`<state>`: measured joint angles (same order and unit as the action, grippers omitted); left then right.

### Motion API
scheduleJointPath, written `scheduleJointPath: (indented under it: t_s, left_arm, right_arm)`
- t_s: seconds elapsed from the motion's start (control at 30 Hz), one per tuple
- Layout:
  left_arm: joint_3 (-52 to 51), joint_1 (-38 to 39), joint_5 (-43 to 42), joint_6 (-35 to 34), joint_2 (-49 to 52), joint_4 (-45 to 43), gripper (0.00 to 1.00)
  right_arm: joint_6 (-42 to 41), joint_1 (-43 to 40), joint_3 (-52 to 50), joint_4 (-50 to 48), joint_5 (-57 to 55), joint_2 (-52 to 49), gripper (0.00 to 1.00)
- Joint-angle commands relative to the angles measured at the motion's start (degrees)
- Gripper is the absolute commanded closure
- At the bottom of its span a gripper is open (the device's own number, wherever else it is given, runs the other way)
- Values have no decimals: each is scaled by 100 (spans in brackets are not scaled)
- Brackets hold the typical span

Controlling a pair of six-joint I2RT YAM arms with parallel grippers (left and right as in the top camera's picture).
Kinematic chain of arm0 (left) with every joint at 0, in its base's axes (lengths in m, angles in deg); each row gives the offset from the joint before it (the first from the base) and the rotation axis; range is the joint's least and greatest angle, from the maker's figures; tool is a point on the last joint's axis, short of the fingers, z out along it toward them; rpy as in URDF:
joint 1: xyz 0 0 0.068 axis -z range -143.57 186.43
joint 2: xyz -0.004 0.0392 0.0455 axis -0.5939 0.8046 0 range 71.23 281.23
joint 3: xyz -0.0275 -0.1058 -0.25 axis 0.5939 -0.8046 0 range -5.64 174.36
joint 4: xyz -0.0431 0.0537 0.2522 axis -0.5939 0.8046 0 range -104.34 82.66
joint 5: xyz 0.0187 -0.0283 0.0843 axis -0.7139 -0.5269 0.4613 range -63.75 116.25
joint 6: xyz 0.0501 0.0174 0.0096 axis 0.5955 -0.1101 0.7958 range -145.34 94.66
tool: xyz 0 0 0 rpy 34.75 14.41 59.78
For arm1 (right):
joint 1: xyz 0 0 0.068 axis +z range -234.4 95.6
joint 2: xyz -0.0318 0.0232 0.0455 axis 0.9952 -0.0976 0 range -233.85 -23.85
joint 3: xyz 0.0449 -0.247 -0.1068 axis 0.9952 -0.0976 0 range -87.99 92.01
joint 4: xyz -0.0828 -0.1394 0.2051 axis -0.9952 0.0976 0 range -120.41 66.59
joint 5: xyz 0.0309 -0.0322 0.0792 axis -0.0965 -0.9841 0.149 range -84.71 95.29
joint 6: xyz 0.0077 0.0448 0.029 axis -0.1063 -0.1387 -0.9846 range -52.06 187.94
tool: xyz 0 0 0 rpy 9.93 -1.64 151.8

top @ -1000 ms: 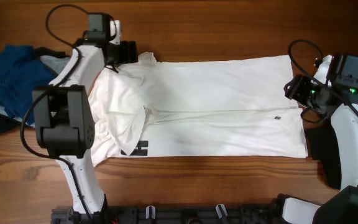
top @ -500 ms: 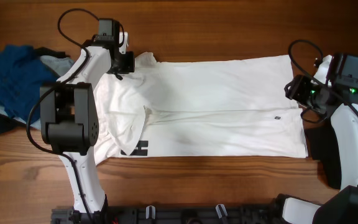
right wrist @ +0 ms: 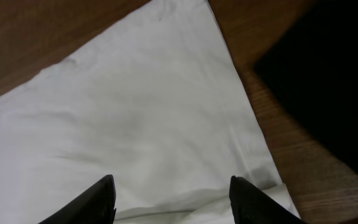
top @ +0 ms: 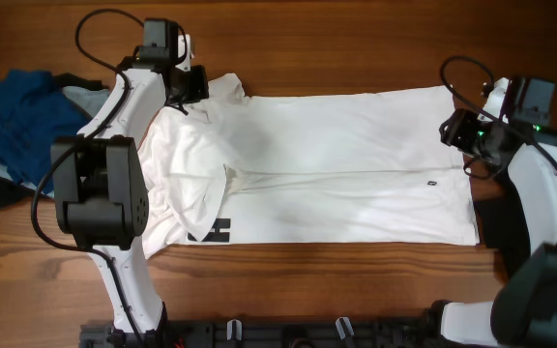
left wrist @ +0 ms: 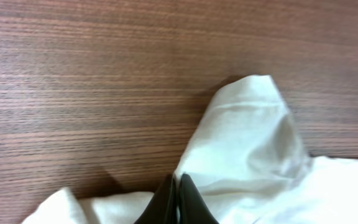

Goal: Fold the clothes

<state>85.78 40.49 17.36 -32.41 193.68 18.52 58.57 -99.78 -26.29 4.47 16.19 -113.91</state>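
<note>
Folding begins: our left hand [left wrist: 178,198] pinches the shirt [top: 337,164] by a sleeve; our right hand [right wrist: 171,190], partly open, must next grip the hem.

1. My left arm [top: 95,184] lies across one end of the white T-shirt [top: 337,164] and hides part of it.
2. The black print [top: 213,229] sits half under a fold, so I can't read it.
3. The small mark [top: 431,182] is too tiny to make out.
4. The blue pile [top: 13,116] runs off the overhead edge.
5. My left gripper [left wrist: 178,198] is cut off at the bottom edge. Its tips are pressed together, and I can't tell whether cloth is nipped between them.
6. My right gripper [right wrist: 171,183] is cropped the same way, and a dark blur [right wrist: 328,81] fills one corner.
</note>
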Motion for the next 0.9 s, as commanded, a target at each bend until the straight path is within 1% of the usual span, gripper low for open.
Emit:
scheduleJointPath:
  t_s: [0.0,0.03,0.07,0.13,0.23,0.37,0.43,0.57,0.63,0.7,0.73,0.77,0.8,0.83,0.87]
  left_arm:
    - [125,-22,-308,-459,-173,-76,96]
    - [122,-39,-306,-675,-175,-39,96]
    - [122,-48,-308,-702,-175,-9,96]
    - [122,-48,-308,-776,-175,37,96]
    - [122,-48,-306,-846,-175,114,96]
    - [122,-48,-308,-909,-175,175,96]
    - [122,-48,-306,-997,-175,177,96]
    - [122,-48,-306,-1012,-173,260,96]
    - [122,-48,-306,-1012,-173,304,96]
    - [122,-48,-304,-1012,-173,354,96]
    - [122,-48,-299,-1012,-173,354,96]
    - [122,-48,-282,-1012,-173,363,96]
    - [122,-48,-282,-1012,-173,367,96]
    - [122,-48,-282,-1012,-173,374,96]
    - [122,-48,-282,-1012,-173,385,96]
  right_arm:
    - [339,15,813,245,-35,-800,38]
    - [385,15,1478,511,-50,-1274,36]
    - [435,33,1910,629,-48,-1598,36]
    - [586,94,2527,686,-48,-2118,32]
    - [684,203,3178,452,-144,-2894,31]
    - [621,203,3200,-116,-146,-3539,32]
    - [614,203,3200,-358,-393,-3751,32]
    - [619,212,3200,-874,-463,-3895,32]
    - [616,232,3200,-916,-463,-3963,33]
    - [619,273,3200,-846,-463,-4070,39]
    - [619,293,3198,-800,-468,-4111,44]
    - [612,304,3198,-763,-468,-4157,52]
    - [564,304,3195,-719,-483,-4164,66]
    - [463,304,3195,-708,-529,-4164,83]
    - [380,304,3195,-693,-535,-4162,96]
